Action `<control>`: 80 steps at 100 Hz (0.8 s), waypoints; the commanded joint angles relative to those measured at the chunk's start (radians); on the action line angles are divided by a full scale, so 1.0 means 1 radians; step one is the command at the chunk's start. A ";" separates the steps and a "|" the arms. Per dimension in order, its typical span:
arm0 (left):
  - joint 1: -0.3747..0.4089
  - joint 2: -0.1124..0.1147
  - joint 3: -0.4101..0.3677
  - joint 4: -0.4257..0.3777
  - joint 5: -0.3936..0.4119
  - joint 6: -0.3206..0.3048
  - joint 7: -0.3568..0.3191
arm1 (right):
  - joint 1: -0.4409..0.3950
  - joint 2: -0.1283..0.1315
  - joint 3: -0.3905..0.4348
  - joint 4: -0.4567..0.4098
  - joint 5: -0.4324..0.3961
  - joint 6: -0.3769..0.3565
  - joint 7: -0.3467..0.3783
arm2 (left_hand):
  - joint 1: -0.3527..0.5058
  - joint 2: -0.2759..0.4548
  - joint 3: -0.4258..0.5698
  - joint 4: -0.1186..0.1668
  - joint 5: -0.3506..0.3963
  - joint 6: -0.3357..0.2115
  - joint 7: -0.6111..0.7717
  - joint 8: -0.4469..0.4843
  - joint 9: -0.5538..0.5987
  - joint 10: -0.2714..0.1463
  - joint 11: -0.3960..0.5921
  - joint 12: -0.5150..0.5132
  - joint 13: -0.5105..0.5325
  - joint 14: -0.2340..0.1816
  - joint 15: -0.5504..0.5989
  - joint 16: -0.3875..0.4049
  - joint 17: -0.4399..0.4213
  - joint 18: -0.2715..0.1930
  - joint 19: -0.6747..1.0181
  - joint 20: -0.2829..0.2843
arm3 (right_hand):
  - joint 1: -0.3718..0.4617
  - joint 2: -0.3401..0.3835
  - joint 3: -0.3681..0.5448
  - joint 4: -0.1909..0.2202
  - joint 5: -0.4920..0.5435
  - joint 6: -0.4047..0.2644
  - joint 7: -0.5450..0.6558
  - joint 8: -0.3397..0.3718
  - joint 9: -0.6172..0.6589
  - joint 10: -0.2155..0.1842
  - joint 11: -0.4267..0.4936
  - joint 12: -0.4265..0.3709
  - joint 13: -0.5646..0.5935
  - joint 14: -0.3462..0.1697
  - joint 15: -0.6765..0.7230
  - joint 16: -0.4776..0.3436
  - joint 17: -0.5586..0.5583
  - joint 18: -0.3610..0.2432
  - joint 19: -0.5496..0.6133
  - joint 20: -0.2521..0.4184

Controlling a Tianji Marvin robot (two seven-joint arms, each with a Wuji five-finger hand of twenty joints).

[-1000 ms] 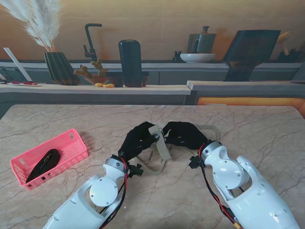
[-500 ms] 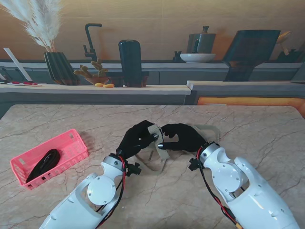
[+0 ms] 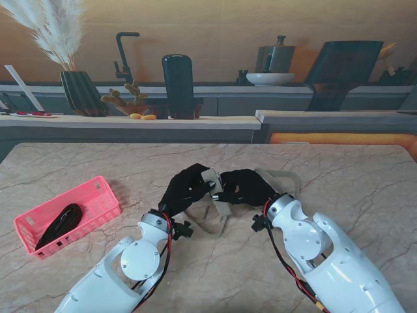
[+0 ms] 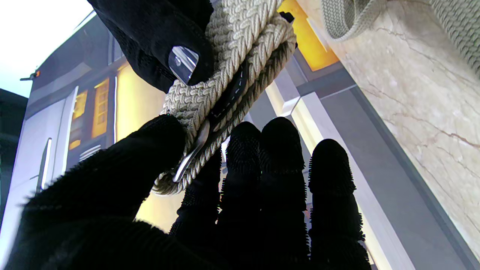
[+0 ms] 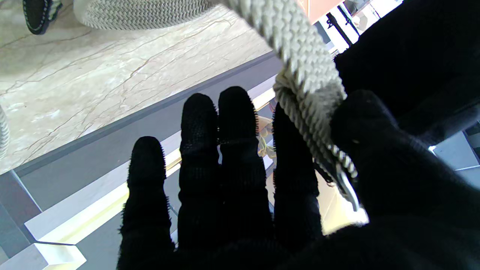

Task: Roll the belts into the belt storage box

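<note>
A: What is seen nearest to the stand camera?

B: The two white arms are seen rising from the bottom corners. Past them, the left hand (image 3: 187,188) and the right hand (image 3: 244,186) are brought together over the middle of the marble table (image 3: 339,176).

A: How are the hands closed?

B: The beige braided belt (image 3: 214,189) is pinched by both. In the left wrist view, a folded part of the belt (image 4: 228,90) with a metal buckle piece is pressed between the thumb (image 4: 123,165) and the other fingers. In the right wrist view, the belt (image 5: 300,71) is held between the thumb (image 5: 375,135) and the index finger.

A: Where is the rest of the belt?

B: A loose loop is laid on the table, partly nearer to me between the wrists and partly beyond the right hand.

A: And the storage box?

B: The pink basket (image 3: 98,192) is placed well apart, to the left. A black belt (image 3: 58,223) is laid inside it.

A: What is farthest?

B: A counter with a dark vase of pampas grass (image 3: 81,91) is seen behind the table.
</note>
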 commanded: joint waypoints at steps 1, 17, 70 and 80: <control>0.000 -0.010 -0.001 -0.001 0.003 0.001 0.010 | -0.008 0.000 0.005 -0.012 -0.011 -0.005 0.013 | 0.017 0.043 -0.060 -0.036 0.002 -0.098 -0.001 -0.054 -0.051 -0.016 -0.045 -0.094 -0.053 0.005 -0.056 -0.011 -0.036 -0.002 -0.039 -0.015 | 0.081 0.003 0.097 -0.011 0.105 -0.105 0.124 -0.008 0.052 0.004 0.001 -0.011 0.031 -0.036 0.023 0.008 0.003 0.012 0.033 -0.002; -0.002 -0.009 -0.007 0.009 0.015 -0.009 0.014 | -0.019 -0.001 0.021 -0.037 0.006 0.036 0.022 | -0.168 0.149 -0.287 -0.042 -0.185 -0.043 -0.385 -0.234 -0.243 -0.025 -0.261 -0.295 -0.197 0.026 -0.220 -0.026 -0.138 0.013 -0.169 -0.015 | 0.065 -0.017 0.113 -0.016 0.121 -0.105 0.125 -0.026 0.069 0.007 -0.006 -0.016 0.042 -0.032 0.023 0.006 0.004 0.016 0.043 -0.009; -0.057 0.001 0.046 0.089 0.019 0.012 -0.065 | -0.047 -0.027 0.088 -0.132 -0.039 0.060 -0.115 | -0.284 0.057 -0.269 -0.069 -0.242 -0.041 -0.581 -0.366 -0.528 -0.018 -0.592 -0.626 -0.579 -0.046 -0.880 -0.462 -0.319 -0.124 -0.751 -0.189 | 0.015 -0.001 0.126 -0.014 0.116 -0.133 0.134 -0.041 -0.147 0.054 0.308 0.178 -0.057 -0.025 0.387 0.216 0.010 -0.072 0.242 0.030; -0.078 -0.003 0.085 0.117 0.001 0.007 -0.087 | -0.050 -0.028 0.090 -0.143 -0.056 0.041 -0.133 | -0.300 0.023 -0.199 -0.077 -0.258 -0.063 -0.566 -0.364 -0.531 -0.033 -0.602 -0.660 -0.587 -0.058 -0.899 -0.502 -0.319 -0.140 -0.776 -0.219 | 0.018 0.000 0.130 -0.014 0.118 -0.124 0.138 -0.049 -0.148 0.066 0.342 0.200 -0.053 -0.026 0.427 0.248 0.011 -0.083 0.284 0.045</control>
